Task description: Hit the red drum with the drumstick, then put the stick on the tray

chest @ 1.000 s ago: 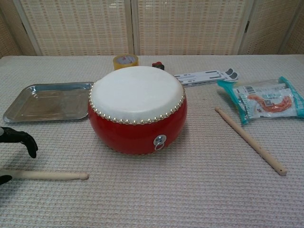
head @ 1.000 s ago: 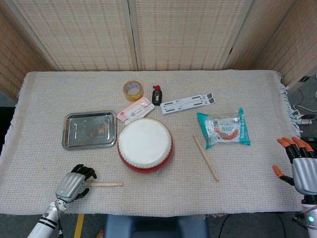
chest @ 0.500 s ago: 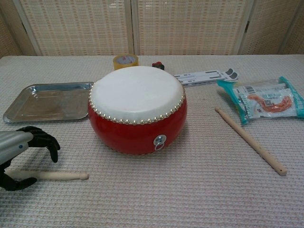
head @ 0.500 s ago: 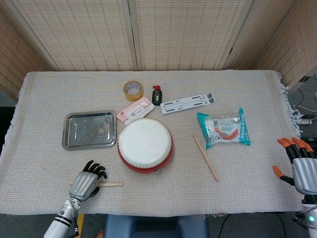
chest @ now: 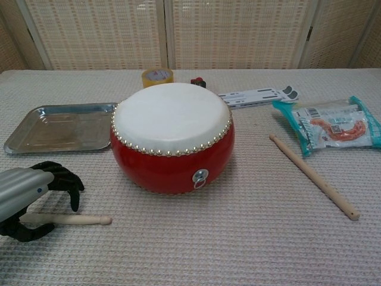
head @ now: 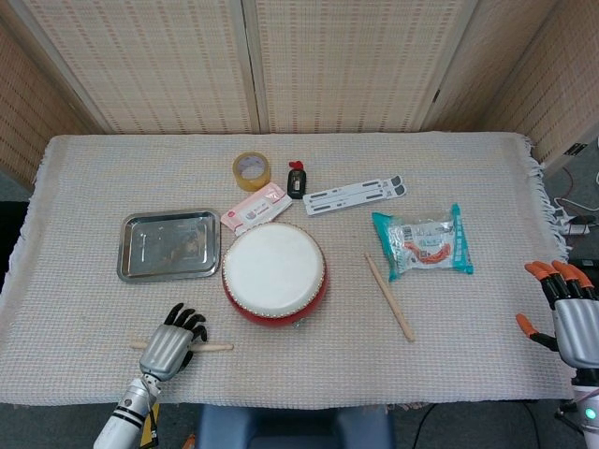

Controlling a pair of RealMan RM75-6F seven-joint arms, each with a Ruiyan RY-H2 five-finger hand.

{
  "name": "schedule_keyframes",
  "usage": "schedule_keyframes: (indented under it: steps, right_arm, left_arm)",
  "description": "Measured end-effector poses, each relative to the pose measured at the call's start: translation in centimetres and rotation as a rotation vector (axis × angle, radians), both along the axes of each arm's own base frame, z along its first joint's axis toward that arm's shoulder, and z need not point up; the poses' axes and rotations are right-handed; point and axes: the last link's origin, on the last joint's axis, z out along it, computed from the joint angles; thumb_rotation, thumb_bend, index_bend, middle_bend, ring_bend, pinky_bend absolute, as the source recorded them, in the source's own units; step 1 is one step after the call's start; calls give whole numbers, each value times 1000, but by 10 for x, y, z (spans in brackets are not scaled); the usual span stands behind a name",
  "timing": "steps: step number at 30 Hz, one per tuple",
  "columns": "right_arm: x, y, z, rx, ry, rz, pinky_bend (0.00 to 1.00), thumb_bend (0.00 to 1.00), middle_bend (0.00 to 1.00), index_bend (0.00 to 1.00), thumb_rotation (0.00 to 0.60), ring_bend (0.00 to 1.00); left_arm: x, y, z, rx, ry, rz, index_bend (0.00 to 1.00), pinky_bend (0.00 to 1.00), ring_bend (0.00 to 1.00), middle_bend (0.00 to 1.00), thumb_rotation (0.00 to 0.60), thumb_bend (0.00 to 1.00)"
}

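Note:
The red drum (head: 274,273) (chest: 172,140) with its white skin stands mid-table. A wooden drumstick (head: 213,347) (chest: 80,219) lies flat on the cloth in front of the drum, to its left. My left hand (head: 174,342) (chest: 28,192) arches over the stick's handle end, fingers curved above it and thumb on the near side, not closed around it. The steel tray (head: 169,244) (chest: 59,128) sits left of the drum. My right hand (head: 566,313) hovers at the table's right edge with fingers spread, holding nothing.
A second drumstick (head: 388,297) (chest: 312,176) lies right of the drum, beside a teal snack pack (head: 423,243) (chest: 333,128). Behind the drum are a tape roll (head: 252,170) (chest: 157,76), a pink packet (head: 254,208), a small black object (head: 297,180) and white strips (head: 355,195).
My left hand has slid to the right along the stick, toward the drum, and now sits over it. The stick has not moved. The right hand stays put.

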Motion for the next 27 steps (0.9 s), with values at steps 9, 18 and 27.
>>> schedule_keyframes:
  steps: [9, 18, 27]
  right_arm:
    - [-1, 1, 0, 1, -2, -4, 125, 237, 166, 179, 600, 77]
    - [-1, 1, 0, 6, -7, -9, 125, 237, 166, 179, 600, 77]
    - [-1, 3, 0, 9, -10, -9, 125, 236, 166, 179, 600, 77]
  left_arm:
    - [2, 0, -5, -10, -9, 11, 476, 17, 113, 214, 600, 322]
    - [2, 2, -11, -19, -24, 40, 486, 18, 113, 216, 600, 338]
    - [2, 1, -12, -10, -61, 60, 541, 19, 123, 236, 600, 338]
